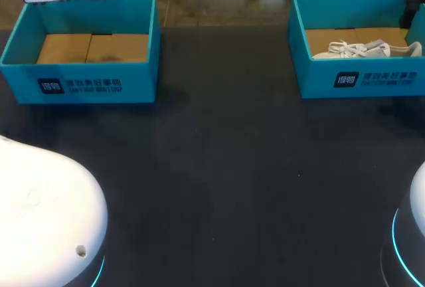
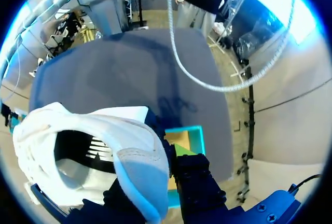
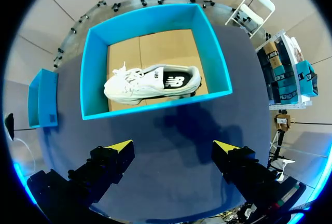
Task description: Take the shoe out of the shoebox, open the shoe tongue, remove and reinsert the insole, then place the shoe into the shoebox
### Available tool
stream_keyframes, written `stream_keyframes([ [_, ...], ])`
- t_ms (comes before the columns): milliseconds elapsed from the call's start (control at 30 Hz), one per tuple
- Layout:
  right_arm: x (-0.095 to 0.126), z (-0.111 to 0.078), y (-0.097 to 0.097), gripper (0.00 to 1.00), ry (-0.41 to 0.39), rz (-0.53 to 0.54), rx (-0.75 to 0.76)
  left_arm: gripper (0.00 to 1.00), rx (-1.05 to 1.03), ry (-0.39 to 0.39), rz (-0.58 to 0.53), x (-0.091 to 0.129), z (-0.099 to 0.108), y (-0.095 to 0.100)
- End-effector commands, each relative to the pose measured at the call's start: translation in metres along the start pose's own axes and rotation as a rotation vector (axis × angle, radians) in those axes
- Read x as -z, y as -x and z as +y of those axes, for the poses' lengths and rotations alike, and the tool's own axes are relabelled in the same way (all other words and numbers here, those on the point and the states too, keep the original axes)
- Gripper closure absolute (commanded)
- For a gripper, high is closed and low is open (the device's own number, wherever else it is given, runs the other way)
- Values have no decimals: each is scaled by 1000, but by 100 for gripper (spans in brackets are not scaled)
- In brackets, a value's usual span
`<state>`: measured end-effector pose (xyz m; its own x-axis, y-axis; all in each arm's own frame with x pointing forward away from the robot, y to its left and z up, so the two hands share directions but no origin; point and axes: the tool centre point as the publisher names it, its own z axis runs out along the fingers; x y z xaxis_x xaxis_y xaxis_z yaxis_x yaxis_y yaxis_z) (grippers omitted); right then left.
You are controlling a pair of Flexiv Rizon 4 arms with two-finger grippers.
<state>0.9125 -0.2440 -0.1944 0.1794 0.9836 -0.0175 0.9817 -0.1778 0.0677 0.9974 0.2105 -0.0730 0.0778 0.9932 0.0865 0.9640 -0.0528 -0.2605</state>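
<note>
Shoe (image 2: 129,130) pinched at its heel by left hand (image 2: 157,176) (right hand (image 3: 173,149) spread wide).

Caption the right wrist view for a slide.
White shoe lying in blue shoebox, ahead of the open right gripper.

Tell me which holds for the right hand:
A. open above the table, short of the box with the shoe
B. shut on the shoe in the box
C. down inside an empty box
A: in the right wrist view the right hand is open with nothing between its yellow tips, over the dark table, while the white shoe lies inside the blue shoebox ahead of it.
</note>
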Motion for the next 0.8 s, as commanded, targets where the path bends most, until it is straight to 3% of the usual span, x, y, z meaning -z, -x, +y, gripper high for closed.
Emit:
stream_keyframes([
  [33, 0, 0, 0, 0, 0, -1, -1, 100, 53, 364, 32, -4, -47, 21],
  [500, 0, 0, 0, 0, 0, -1, -1, 100, 67, 387, 23, -6, -53, 26],
  [800, 0, 0, 0, 0, 0, -1, -1, 100, 6, 416, 44, -56, -94, 89],
])
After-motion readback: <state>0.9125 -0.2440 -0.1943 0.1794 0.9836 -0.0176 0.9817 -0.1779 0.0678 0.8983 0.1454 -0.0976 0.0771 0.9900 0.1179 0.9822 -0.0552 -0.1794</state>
